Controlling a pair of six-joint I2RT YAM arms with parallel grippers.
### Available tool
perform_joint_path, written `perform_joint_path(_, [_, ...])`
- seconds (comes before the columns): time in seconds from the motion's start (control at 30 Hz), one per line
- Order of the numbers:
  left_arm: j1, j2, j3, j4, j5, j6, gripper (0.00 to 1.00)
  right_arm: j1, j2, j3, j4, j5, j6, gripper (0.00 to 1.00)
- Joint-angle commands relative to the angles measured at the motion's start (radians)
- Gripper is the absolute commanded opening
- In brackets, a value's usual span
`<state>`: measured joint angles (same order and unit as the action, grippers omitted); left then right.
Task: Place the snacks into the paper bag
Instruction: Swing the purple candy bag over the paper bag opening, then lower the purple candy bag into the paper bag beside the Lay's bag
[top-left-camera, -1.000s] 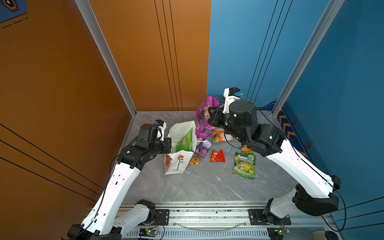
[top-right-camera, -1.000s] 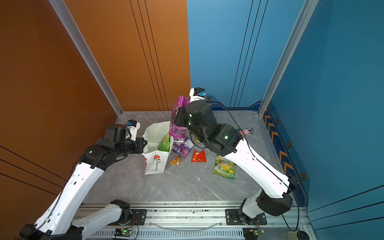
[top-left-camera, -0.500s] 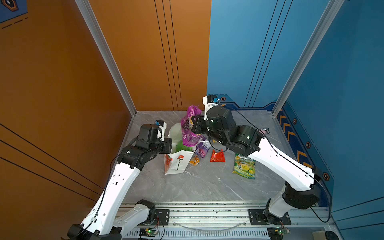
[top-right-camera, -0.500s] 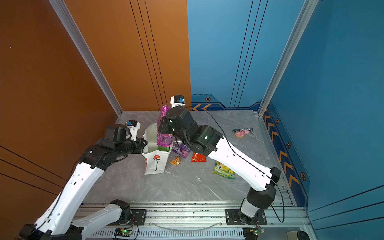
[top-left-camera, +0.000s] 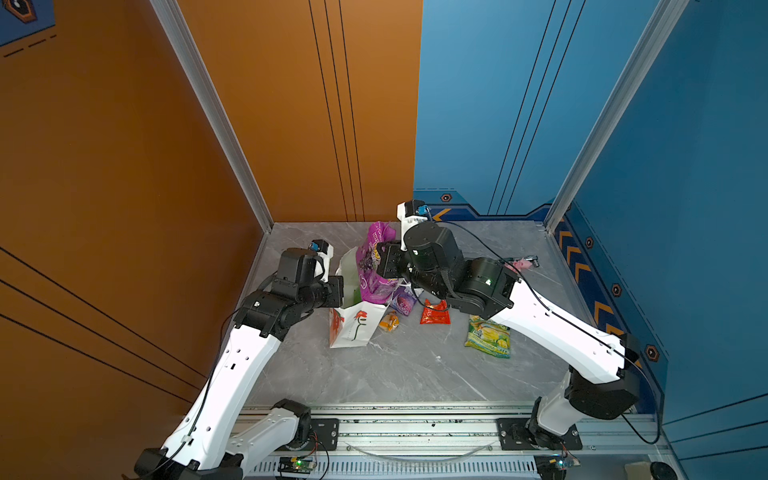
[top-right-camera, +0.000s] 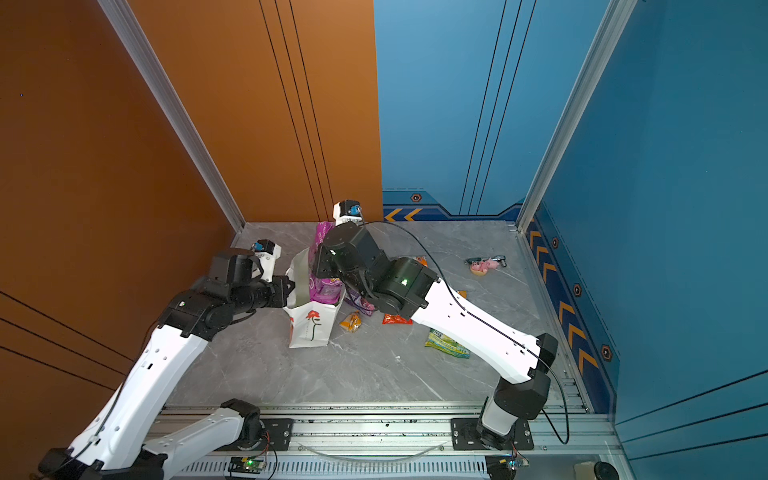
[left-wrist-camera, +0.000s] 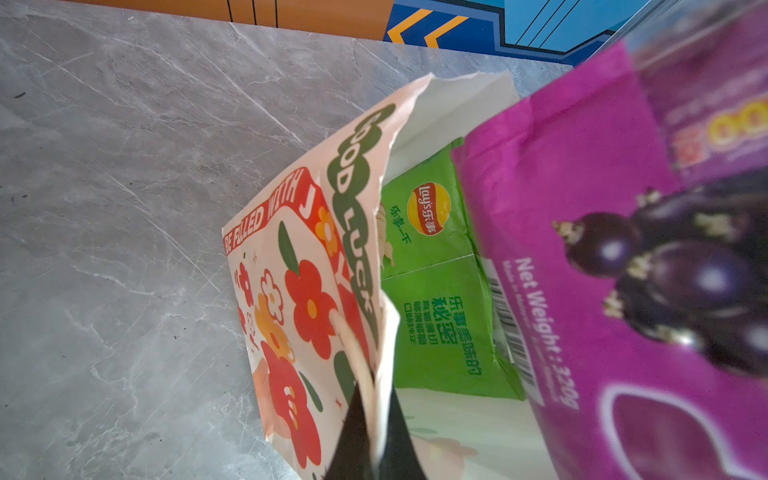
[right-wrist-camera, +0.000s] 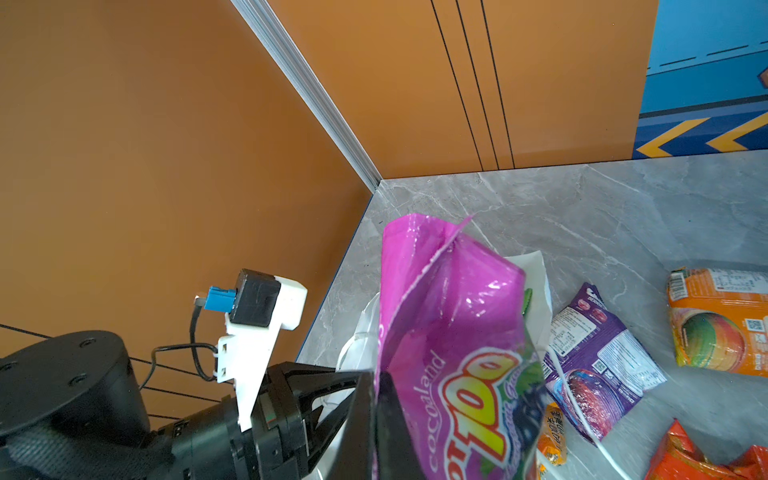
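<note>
The white paper bag (top-left-camera: 351, 328) (top-right-camera: 309, 328) stands upright with its mouth held wide. My left gripper (top-left-camera: 338, 291) (left-wrist-camera: 374, 388) is shut on the bag's rim and cord handle. A large green packet (left-wrist-camera: 432, 291) stands inside the bag. My right gripper (top-left-camera: 388, 266) (right-wrist-camera: 376, 378) is shut on the magenta packet (top-left-camera: 376, 270) (right-wrist-camera: 449, 311), whose lower end hangs in the bag's mouth. On the table to the bag's right lie a purple packet (right-wrist-camera: 598, 357), an orange one (right-wrist-camera: 723, 320), a small red one (top-left-camera: 435, 312), a tiny orange-yellow one (top-left-camera: 389, 322) and a green-yellow one (top-left-camera: 488, 336).
A small pink toy figurine (top-right-camera: 484, 265) lies at the back right near the blue wall. The orange wall and the corner post stand close behind the bag. The rail with both arm bases runs along the table's front edge.
My right arm has swung left with the magenta packet, from behind the loose snacks to the bag's mouth. The left gripper has kept its hold on the bag.
</note>
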<state>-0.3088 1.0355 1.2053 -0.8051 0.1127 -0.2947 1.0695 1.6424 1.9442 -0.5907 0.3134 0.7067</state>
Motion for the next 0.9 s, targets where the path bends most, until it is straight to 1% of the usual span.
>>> perform_joint_path(0.0, [-0.010, -0.005, 0.040, 0.002, 0.011, 0.006, 0.00, 0.016, -0.038, -0.005, 0.109, 0.039, 0.005, 0.00])
perform_joint_path(0.17, [-0.012, 0.000, 0.050, 0.003, 0.016, 0.005, 0.00, 0.021, -0.036, -0.025, 0.123, 0.036, 0.017, 0.00])
perform_joint_path(0.3, [-0.011, 0.007, 0.063, 0.004, 0.080, 0.000, 0.00, 0.021, -0.019, -0.031, 0.146, 0.015, 0.031, 0.00])
perform_joint_path(0.47, [-0.014, 0.000, 0.074, 0.003, 0.094, -0.010, 0.00, 0.021, -0.005, -0.037, 0.169, 0.014, 0.049, 0.00])
perform_joint_path(0.57, [-0.016, -0.003, 0.075, 0.003, 0.104, -0.018, 0.00, 0.022, -0.008, -0.060, 0.190, 0.031, 0.063, 0.00])
perform_joint_path(0.7, [-0.016, -0.004, 0.070, 0.003, 0.091, -0.029, 0.00, 0.032, -0.017, -0.108, 0.211, 0.101, 0.076, 0.00])
perform_joint_path(0.87, [-0.018, -0.008, 0.061, 0.010, 0.091, -0.038, 0.00, 0.051, -0.006, -0.142, 0.244, 0.143, 0.099, 0.00])
